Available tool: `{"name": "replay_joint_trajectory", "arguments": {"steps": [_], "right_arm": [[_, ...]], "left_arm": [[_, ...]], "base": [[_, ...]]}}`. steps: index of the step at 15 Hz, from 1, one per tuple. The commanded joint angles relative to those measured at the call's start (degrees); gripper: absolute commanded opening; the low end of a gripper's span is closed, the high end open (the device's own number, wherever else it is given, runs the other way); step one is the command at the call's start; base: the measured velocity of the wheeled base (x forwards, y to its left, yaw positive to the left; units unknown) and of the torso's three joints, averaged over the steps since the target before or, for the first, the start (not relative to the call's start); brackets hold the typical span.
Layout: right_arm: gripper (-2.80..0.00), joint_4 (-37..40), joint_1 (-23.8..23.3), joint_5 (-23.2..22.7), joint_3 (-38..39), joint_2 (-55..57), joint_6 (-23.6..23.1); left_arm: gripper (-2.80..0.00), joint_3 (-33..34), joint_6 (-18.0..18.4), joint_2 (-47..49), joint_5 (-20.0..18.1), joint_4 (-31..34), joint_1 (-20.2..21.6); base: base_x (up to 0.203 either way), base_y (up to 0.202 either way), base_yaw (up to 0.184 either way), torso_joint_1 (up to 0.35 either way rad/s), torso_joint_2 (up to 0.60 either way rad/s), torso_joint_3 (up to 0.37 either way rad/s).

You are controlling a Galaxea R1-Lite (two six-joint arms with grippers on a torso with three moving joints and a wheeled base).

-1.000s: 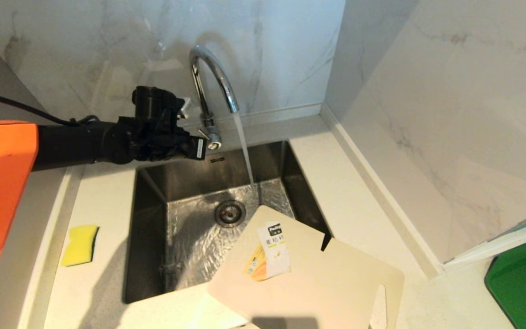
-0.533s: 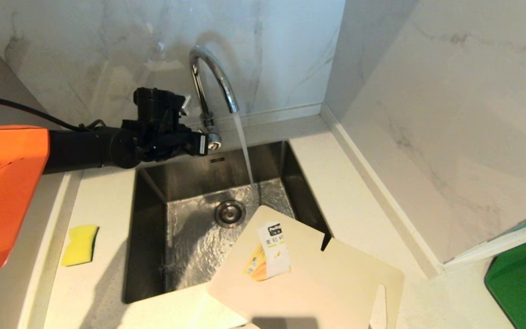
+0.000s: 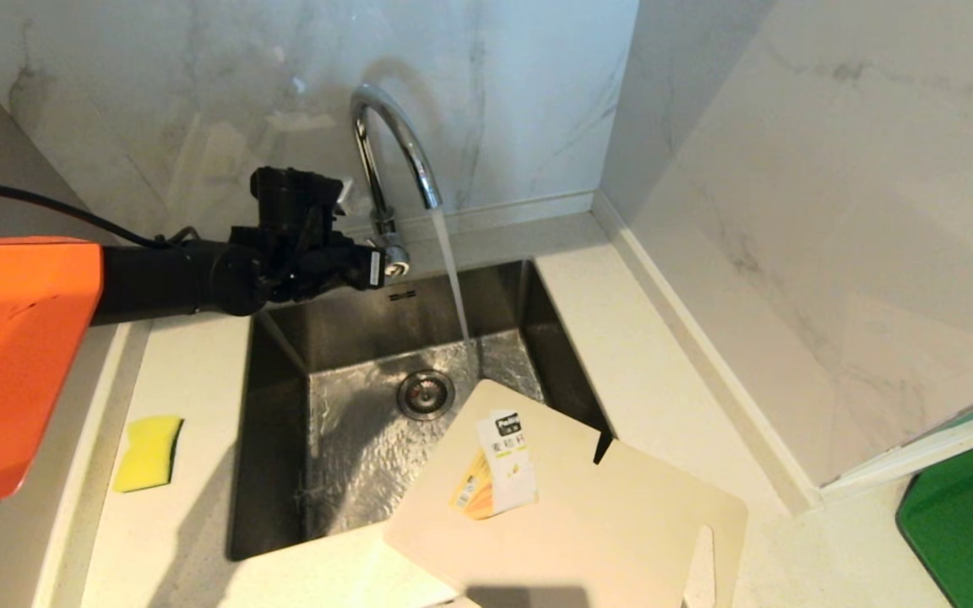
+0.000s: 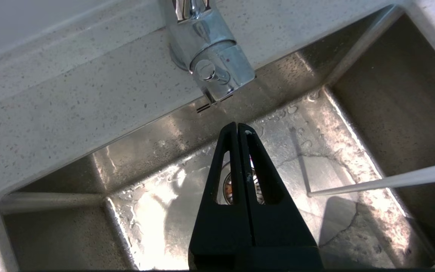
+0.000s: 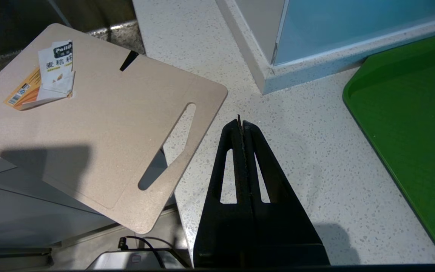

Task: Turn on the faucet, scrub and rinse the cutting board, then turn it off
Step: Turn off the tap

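Note:
The chrome faucet (image 3: 394, 143) arches over the steel sink (image 3: 277, 422), and a stream of water (image 3: 455, 291) runs from its spout. My left gripper (image 3: 375, 268) is shut and empty, level with the small lever (image 3: 395, 268) low on the stem. In the left wrist view its tips (image 4: 238, 127) stop just short of the lever knob (image 4: 205, 70). The beige cutting board (image 3: 605, 515) lies tilted over the sink's near right corner with its paper label (image 3: 497, 477) up. My right gripper (image 5: 241, 124) is shut and empty over the counter beside the board's slot handle (image 5: 166, 147).
A yellow-and-green sponge (image 3: 147, 452) lies on the counter left of the sink. A green tray (image 3: 972, 523) sits at the far right. Marble walls close in behind the faucet and along the right side. The drain (image 3: 425, 393) sits mid-basin.
The left arm's orange forearm has slid further into view and the wrist has shifted slightly. The gripper tip stays by the faucet lever. Water keeps running.

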State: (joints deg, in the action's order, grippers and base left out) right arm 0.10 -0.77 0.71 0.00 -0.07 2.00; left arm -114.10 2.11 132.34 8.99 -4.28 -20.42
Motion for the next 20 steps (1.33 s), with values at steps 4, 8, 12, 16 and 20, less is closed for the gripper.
{"name": "replay_joint_trajectory", "arguments": {"steps": [4, 8, 12, 16, 20], "right_arm": [[-2.80, -0.01, -0.02, 0.00, 0.09, 0.07, 0.02], [-2.80, -0.01, -0.02, 0.00, 0.09, -0.01, 0.02], [-2.80, -0.01, -0.02, 0.00, 0.09, 0.07, 0.02], [-2.80, -0.01, 0.06, 0.00, 0.09, 0.07, 0.02], [-2.80, -0.01, -0.02, 0.00, 0.09, 0.07, 0.02]], "left_arm": [[-2.80, -0.07, 0.66, 0.60, 0.15, -1.38, 0.03], [-2.80, -0.07, 1.35, 1.09, 0.15, -5.47, 0.30], [-2.80, -0.07, 3.58, 2.12, 0.15, -7.81, 0.73], [-2.80, -0.07, 3.60, 2.90, 0.11, -9.35, 1.23], [-2.80, -0.07, 4.35, 3.74, 0.15, -14.68, 1.65]], "base": [[0.000, 0.000, 0.000, 0.000, 0.00, 0.000], [0.000, 0.000, 0.000, 0.000, 0.00, 0.000], [0.000, 0.000, 0.000, 0.000, 0.00, 0.000], [0.000, 0.000, 0.000, 0.000, 0.00, 0.000], [0.000, 0.000, 0.000, 0.000, 0.00, 0.000]]}}
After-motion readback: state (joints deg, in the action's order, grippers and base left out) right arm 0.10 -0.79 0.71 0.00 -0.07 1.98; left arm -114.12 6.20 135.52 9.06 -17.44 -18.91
